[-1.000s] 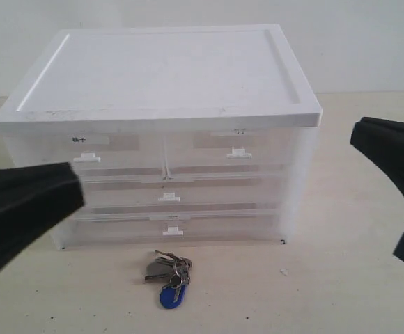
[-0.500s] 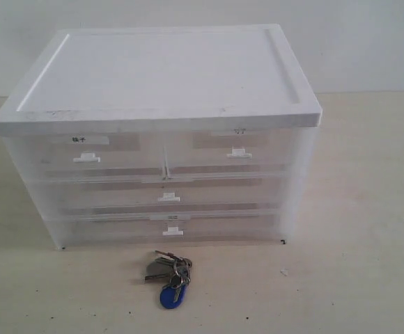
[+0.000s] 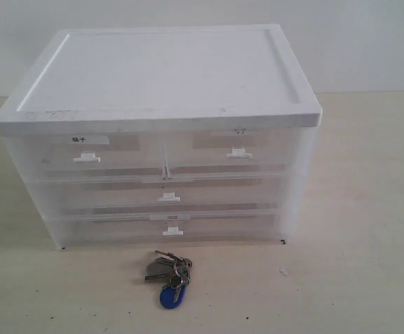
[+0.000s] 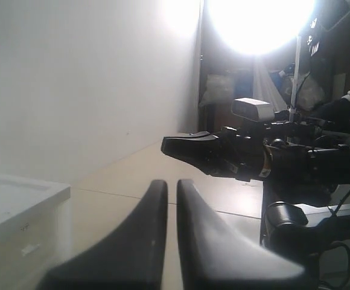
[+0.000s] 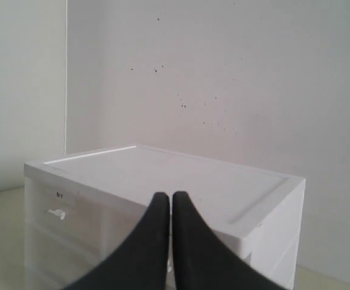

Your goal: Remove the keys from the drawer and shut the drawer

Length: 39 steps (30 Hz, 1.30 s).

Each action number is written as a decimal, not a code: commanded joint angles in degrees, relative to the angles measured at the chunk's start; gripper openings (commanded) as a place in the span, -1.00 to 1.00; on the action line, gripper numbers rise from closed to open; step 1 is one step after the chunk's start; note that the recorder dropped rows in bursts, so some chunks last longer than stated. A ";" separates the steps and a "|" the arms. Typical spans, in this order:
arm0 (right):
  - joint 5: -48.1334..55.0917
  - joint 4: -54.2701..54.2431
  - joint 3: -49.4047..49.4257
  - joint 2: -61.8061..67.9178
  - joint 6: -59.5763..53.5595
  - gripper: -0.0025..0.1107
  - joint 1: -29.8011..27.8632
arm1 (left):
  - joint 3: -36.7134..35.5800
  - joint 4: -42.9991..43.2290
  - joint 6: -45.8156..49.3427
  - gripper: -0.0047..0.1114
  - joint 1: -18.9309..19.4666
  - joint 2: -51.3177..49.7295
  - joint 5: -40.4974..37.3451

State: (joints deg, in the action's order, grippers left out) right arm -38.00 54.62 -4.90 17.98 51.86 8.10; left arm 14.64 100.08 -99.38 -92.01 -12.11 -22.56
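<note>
The white-topped cabinet [image 3: 160, 76] stands on the pale table [image 3: 355, 229] with all its fronts flush. The drawer [image 3: 118, 193] of the middle tier is pushed fully in, its small white handle [image 3: 168, 197] in line with the ones above and below.

The change is in the arms. A second ago both dark grippers crowded the exterior view at 9 and 3 o'clock; now they are gone from it, save a dark sliver at the 3 o'clock edge that is too small to identify. Nothing else has moved.

In its wrist view the left gripper [image 4: 171, 182] has its jaws drawn narrow, a thin slit between them and nothing held. The right gripper [image 5: 170, 195] is likewise pinched almost together and empty, looking over the cabinet top.

The keys [image 3: 168, 268] lie on the table at 6 o'clock from the cabinet, just in front of the bottom tier, with the blue fob [image 3: 171, 298] nearest the camera.

With the keys out, the drawer closed and the arms withdrawn, the task looks complete.
</note>
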 commanded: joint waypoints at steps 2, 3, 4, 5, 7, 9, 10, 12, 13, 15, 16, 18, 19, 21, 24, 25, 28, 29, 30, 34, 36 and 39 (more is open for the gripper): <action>0.08 -0.10 0.16 -0.08 0.24 -0.96 -0.06 | -0.20 -0.13 0.08 -0.83 -0.62 0.30 0.17; 0.08 -0.10 0.16 -0.08 0.24 -0.96 -0.06 | -0.20 -0.13 0.08 -0.83 -0.62 0.30 0.17; 0.08 -0.10 0.16 -0.08 0.24 -0.96 -0.06 | -0.20 -0.13 0.08 -0.83 -0.62 0.30 0.17; 0.08 -0.10 0.16 -0.08 0.24 -0.96 -0.06 | -0.20 -0.13 0.08 -0.83 -0.62 0.30 0.17; 0.08 -0.10 0.16 -0.08 0.24 -0.96 -0.06 | -0.20 -0.13 0.08 -0.83 -0.62 0.30 0.17; 0.08 -0.10 0.16 -0.08 0.24 -0.96 -0.06 | -0.20 -0.13 0.08 -0.83 -0.62 0.30 0.17; 0.08 -0.10 0.16 -0.08 0.24 -0.96 -0.06 | -0.20 -0.13 0.08 -0.83 -0.62 0.30 0.17; 0.08 -0.10 0.16 -0.08 0.24 -0.96 -0.06 | -0.20 -0.13 0.08 -0.83 -0.62 0.30 0.17; 0.08 -0.10 0.16 -0.08 0.32 -0.96 -0.06 | -0.20 -0.13 0.08 -0.83 -0.62 0.30 0.17; -0.04 -0.10 0.16 -0.08 0.22 -0.96 -0.06 | -0.20 -0.13 0.08 -0.83 -0.62 0.35 0.05; -0.04 -0.10 0.16 -0.08 0.22 -0.96 -0.06 | -0.20 -0.13 0.08 -0.83 -0.62 0.35 0.05; -0.15 -0.10 0.16 -0.08 0.23 -0.96 -0.06 | -0.20 -0.13 0.08 -0.83 -0.62 0.35 0.05; -0.15 -0.10 0.16 -0.08 0.23 -0.96 -0.06 | -0.20 -0.13 0.08 -0.83 -0.62 0.35 0.05; -0.15 -0.10 0.16 -0.08 0.23 -0.96 -0.06 | -0.20 -0.13 0.08 -0.83 -0.62 0.35 0.05; -0.15 -0.10 0.16 -0.08 0.37 -0.96 -0.06 | -0.20 -0.13 0.08 -0.83 -0.62 0.35 0.05; -0.15 -0.10 0.16 -0.08 0.37 -0.96 -0.06 | -0.20 -0.13 0.08 -0.83 -0.62 0.35 0.05; -0.15 -0.10 0.16 -0.08 0.37 -0.96 -0.06 | -0.20 -0.13 0.08 -0.83 -0.62 0.35 0.16; -0.26 -0.10 0.16 -0.08 0.37 -0.96 -0.06 | -0.20 -0.13 0.08 -0.83 -0.62 0.35 0.16; -0.26 -0.10 0.16 -0.08 0.37 -0.96 -0.06 | -0.20 -0.13 0.08 -0.83 -0.62 0.35 0.16; -0.11 -0.10 0.16 -0.08 0.37 -0.96 -0.06 | -0.30 -0.13 0.08 -0.83 -0.51 0.35 0.14; 0.04 -0.10 0.16 -0.08 0.37 -0.96 -0.06 | -0.63 -0.13 0.08 -0.83 -0.51 0.35 0.14; -0.19 -0.10 0.16 -0.08 0.37 -0.96 -0.06 | -3.25 -0.13 0.08 -0.83 -0.51 0.35 0.14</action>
State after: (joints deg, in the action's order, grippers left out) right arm -38.12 54.62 -4.90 17.98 52.09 8.10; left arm 12.85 100.08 -99.38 -92.01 -12.11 -22.45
